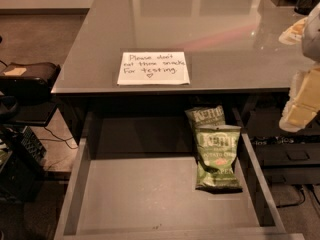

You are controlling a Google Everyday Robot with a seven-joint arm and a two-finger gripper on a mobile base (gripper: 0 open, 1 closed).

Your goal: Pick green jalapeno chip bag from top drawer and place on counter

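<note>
The green jalapeno chip bag (218, 156) is light green with a pale logo panel. It lies on the floor of the open top drawer (140, 194), against the right wall. A darker green Kettle bag (205, 115) lies behind it, partly under the counter edge and overlapped by the light bag. The glossy grey counter (210, 29) bears a white handwritten note (153, 68) near its front edge. My gripper (301, 109) shows as pale cream parts at the right edge of the camera view. It hangs beside the counter's front right corner, right of and above the bags, and touches neither.
A black chair or stand (27, 81) and dark equipment (20, 159) stand left of the drawer. A pale part of my gripper shows at the counter's right edge. Dark cabinet fronts (295, 156) and cables sit right of the drawer.
</note>
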